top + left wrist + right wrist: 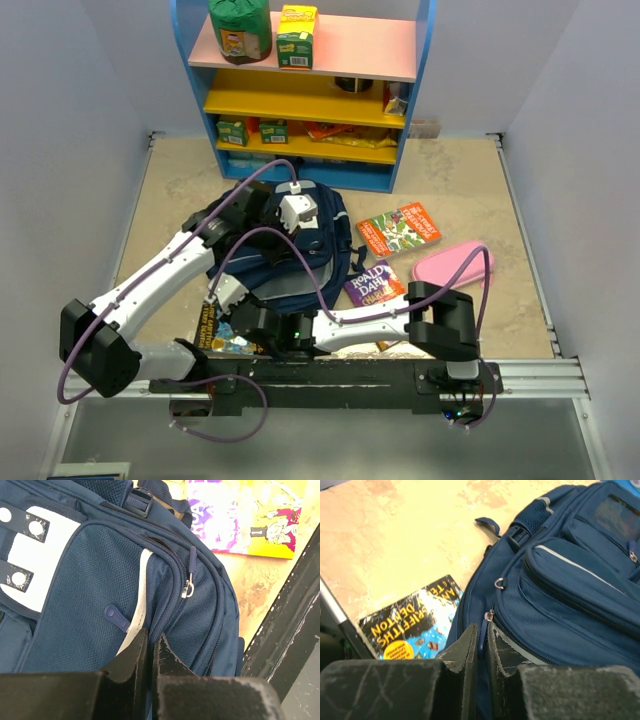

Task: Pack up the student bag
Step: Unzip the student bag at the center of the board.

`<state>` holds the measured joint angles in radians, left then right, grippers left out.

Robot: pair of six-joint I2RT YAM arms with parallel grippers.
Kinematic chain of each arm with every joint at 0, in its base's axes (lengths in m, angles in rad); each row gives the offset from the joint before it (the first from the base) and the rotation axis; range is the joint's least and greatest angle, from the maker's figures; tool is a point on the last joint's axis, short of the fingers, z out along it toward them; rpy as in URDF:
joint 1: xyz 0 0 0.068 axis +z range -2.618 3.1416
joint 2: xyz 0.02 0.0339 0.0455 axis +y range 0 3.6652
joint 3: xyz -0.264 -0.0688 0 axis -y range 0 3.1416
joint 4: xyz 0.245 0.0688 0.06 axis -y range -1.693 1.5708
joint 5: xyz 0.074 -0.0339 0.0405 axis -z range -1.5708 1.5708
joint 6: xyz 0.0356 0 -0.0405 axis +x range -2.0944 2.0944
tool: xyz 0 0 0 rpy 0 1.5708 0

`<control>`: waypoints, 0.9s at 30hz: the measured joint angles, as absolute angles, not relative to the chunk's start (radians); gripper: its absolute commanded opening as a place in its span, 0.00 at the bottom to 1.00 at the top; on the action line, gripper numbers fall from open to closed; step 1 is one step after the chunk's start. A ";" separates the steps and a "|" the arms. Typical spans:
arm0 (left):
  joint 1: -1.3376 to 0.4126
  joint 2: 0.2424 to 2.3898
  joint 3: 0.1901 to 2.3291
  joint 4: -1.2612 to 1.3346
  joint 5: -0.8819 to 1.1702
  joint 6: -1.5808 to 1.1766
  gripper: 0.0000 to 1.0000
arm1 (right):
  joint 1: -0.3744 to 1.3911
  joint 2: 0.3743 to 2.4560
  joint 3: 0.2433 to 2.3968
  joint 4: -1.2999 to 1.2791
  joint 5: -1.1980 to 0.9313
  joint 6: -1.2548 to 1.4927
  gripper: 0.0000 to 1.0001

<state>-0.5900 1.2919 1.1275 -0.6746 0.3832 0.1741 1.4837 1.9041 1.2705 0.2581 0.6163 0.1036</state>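
Bag mid-table, shelf behind it, books on either side.
The bag (290, 255) lies on the table (170, 200) before the shelf (300, 100). To its right lie a far book (398, 230) and a near book (375, 285), with what may be a pouch (452, 265) further right. A third book (213, 325) lies at its near left. There the right gripper (481, 630) has a zip pull (481, 641) between its fingers; the left gripper (151, 637) is on the bag's middle.

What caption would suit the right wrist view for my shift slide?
Right gripper pinching a blue zipper pull on the student bag, black paperback lying beside it.
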 measured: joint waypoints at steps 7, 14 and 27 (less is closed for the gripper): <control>-0.570 1.292 1.162 -0.721 0.386 0.171 0.00 | 1.475 2.021 1.389 0.296 0.638 0.042 0.21; -0.496 1.292 1.210 -0.705 0.406 0.175 0.00 | 1.444 2.015 1.407 0.313 0.571 0.039 0.44; -0.413 1.291 1.227 -0.637 0.455 0.207 0.00 | 1.276 1.493 1.193 0.035 0.636 0.414 0.74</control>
<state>-0.4126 1.2915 1.2270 -0.6369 0.4553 0.2066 1.2758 1.4929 1.1931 0.0345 0.6357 0.4145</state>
